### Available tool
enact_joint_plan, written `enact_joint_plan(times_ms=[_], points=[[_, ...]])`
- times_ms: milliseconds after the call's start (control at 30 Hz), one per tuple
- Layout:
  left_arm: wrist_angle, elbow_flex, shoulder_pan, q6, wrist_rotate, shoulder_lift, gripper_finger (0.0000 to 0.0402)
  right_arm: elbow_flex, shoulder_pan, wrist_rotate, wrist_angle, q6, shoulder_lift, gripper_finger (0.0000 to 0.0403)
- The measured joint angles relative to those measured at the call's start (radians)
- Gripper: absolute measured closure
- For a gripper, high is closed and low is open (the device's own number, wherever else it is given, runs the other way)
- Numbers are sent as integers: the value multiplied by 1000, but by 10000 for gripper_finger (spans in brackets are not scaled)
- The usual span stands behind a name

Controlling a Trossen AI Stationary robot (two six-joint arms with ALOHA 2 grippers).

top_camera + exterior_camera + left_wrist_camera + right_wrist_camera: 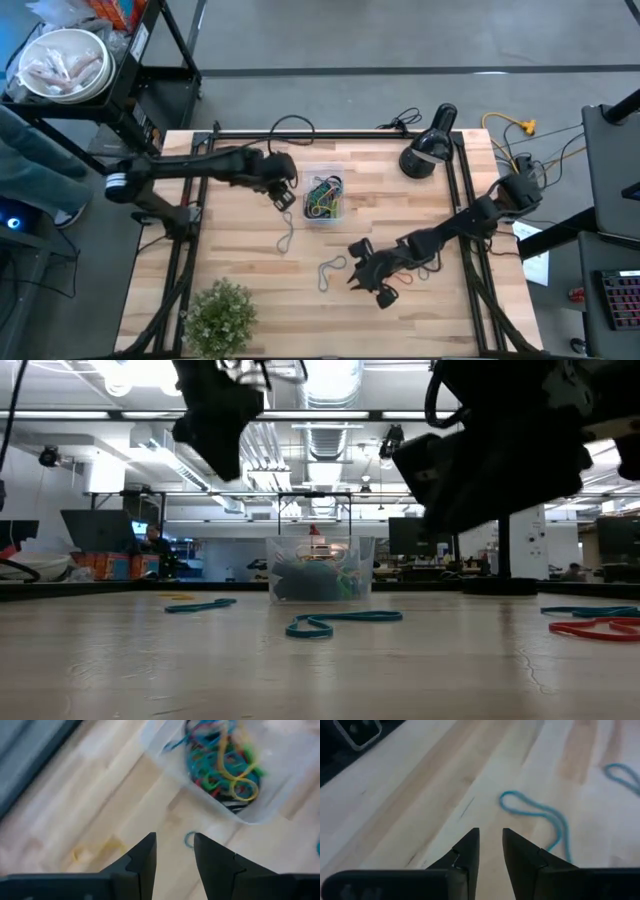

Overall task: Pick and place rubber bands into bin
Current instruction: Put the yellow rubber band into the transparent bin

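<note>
- The right gripper [491,851] is seen low over the front middle of the table [250,270], its fingers a narrow gap apart with nothing between them.
- A blue rubber band [545,820] lies flat on the wood just ahead of those fingers, not touched.
- The left gripper [174,851] is held above the table just beside the bin [323,195], on its left in the high view; its fingers are parted and nothing is gripped.
- The clear bin stands at the table's middle rear and is filled with a tangle of coloured bands [222,762].
- Further loose bands are seen on the wood, one in front of the bin [286,238] and a red and a blue one at the low view's right.
- A small plant [220,318] stands at the front left corner.
</note>
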Motion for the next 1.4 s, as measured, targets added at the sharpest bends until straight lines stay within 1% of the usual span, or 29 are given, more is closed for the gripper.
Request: enact_joint_plan(times_ms=[67, 133, 267, 433, 600, 667, 800, 900, 1167, 1400], points=[[-1, -1, 24, -63, 21, 37, 286, -2, 2, -17, 7, 3, 18, 323], [-43, -4, 45, -93, 47, 77, 286, -2, 5, -18, 7, 8, 35, 325], [-75, -7, 63, -121, 83, 155, 286, -2, 8, -22, 5, 42, 56, 331], [-80, -9, 74, -93, 88, 245, 286, -2, 16, -23, 3, 61, 58, 335], [-85, -25, 85, -72, 84, 317, 286, -3, 36, -26, 2, 54, 58, 331], [-87, -38, 88, -71, 65, 335, 286, -3, 40, -26, 1, 52, 58, 329], [-59, -88, 97, -74, 49, 335, 286, -3, 41, -26, 0, 52, 58, 329], [-6, -142, 99, -96, 44, 305, 286, -3, 41, -26, -1, 52, 58, 333], [218, -306, 100, -119, 68, 196, 286, -5, 41, -25, -1, 47, 58, 337], [252, -397, 101, -126, 87, 169, 286, -5, 40, -25, 5, 47, 57, 333]])
